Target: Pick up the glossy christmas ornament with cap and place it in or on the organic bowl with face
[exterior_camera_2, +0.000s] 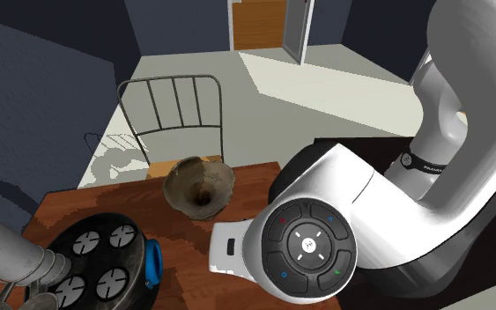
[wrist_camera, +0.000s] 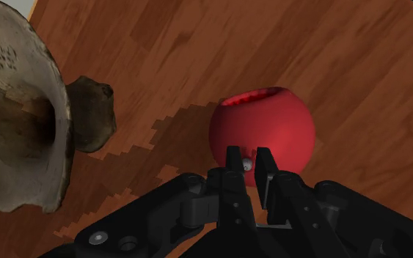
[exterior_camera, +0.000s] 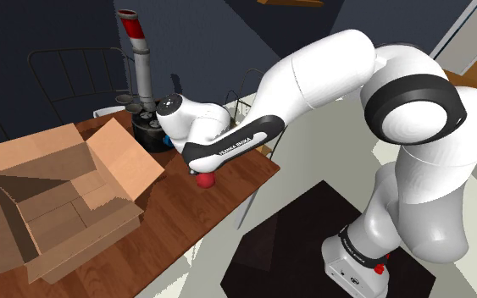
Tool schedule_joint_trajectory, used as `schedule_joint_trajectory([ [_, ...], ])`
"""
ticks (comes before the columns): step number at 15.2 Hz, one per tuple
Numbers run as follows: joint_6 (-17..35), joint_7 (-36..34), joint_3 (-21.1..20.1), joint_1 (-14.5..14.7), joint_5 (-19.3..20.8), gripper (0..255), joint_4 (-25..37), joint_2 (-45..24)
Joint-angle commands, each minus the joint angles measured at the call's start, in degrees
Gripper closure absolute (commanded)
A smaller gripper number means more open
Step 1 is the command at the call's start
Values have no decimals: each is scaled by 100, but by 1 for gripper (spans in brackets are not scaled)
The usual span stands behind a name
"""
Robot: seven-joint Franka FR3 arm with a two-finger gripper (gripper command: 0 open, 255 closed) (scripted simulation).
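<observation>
- Where the two black fingers of the hand (wrist_camera: 247, 160) draw close together, they pinch the small silver cap of the red ornament (wrist_camera: 263, 132), so the hand is closed on it.
- In the shoulder view the ornament (exterior_camera: 204, 179) shows low at the near edge of the wooden surface (exterior_camera: 185, 220). The white arm (exterior_camera: 313, 76) hides its upper part, and I cannot tell whether it rests on the wood or hangs just clear.
- The pale, rough bowl (wrist_camera: 6, 66) lies beside the ornament but apart from it in the wrist view, cut off by the edge, with a brown lump jutting from its side. Its face cannot be made out.
- In the second exterior view the bowl (exterior_camera_2: 184, 172) stands upright on the surface, in full view to the left of the arm's wrist.
- A round black holder (exterior_camera_2: 96, 260), cut off at the corner, stands near the bowl.
- An open cardboard box (exterior_camera: 58, 195) sits well apart from the ornament.
</observation>
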State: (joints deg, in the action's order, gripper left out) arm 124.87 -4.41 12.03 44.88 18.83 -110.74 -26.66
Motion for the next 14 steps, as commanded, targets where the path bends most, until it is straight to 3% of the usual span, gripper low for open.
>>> schedule_joint_trajectory([
  [1,0,0,0,0,0,255,0,0],
  [14,-699,200,15,47,-15,255,136,590],
])
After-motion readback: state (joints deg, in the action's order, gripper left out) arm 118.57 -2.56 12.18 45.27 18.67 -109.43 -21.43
